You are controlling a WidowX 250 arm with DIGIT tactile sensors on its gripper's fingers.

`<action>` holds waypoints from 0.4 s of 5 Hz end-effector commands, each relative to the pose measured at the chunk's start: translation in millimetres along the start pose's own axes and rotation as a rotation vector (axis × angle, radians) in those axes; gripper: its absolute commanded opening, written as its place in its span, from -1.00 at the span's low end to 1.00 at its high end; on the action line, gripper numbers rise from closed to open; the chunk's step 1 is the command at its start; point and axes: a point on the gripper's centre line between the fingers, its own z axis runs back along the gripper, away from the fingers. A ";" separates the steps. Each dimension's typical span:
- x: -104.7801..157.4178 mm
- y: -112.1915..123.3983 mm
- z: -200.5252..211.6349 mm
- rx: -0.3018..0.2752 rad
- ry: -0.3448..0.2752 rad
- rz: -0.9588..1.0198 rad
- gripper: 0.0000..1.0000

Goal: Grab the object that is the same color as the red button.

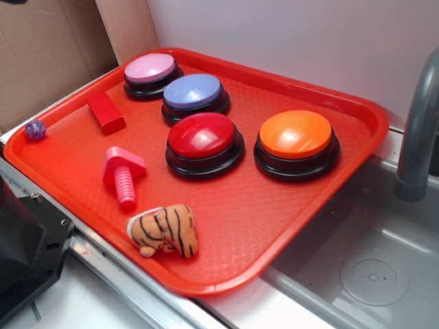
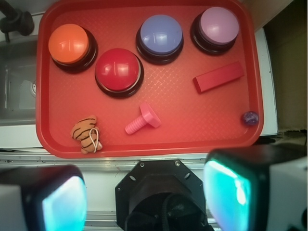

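The small red block [image 1: 105,112] [image 2: 218,77] lies flat on the red tray [image 1: 226,284] [image 2: 144,149], at its left side in the exterior view, just in front of the pink button. The red button [image 1: 204,137] [image 2: 118,70], a glossy dome on a black base, sits near the tray's middle. My gripper [image 2: 144,197] shows only in the wrist view. It is open, its two fingers spread wide and empty, high above the tray's near edge and well short of the block.
An orange button [image 1: 295,137], a blue button [image 1: 194,94] and a pink button [image 1: 151,70] share the tray with a pink screw toy [image 1: 123,175], a tiger plush [image 1: 164,229] and a purple ball [image 1: 35,129]. A sink [image 1: 370,260] and grey faucet [image 1: 418,130] lie right. The robot base [image 2: 163,192] stands under the gripper.
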 end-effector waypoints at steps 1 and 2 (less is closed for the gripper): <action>0.0 0.0 0.0 0.000 0.000 0.000 1.00; 10.4 15.2 -1.2 -0.017 -0.040 0.087 1.00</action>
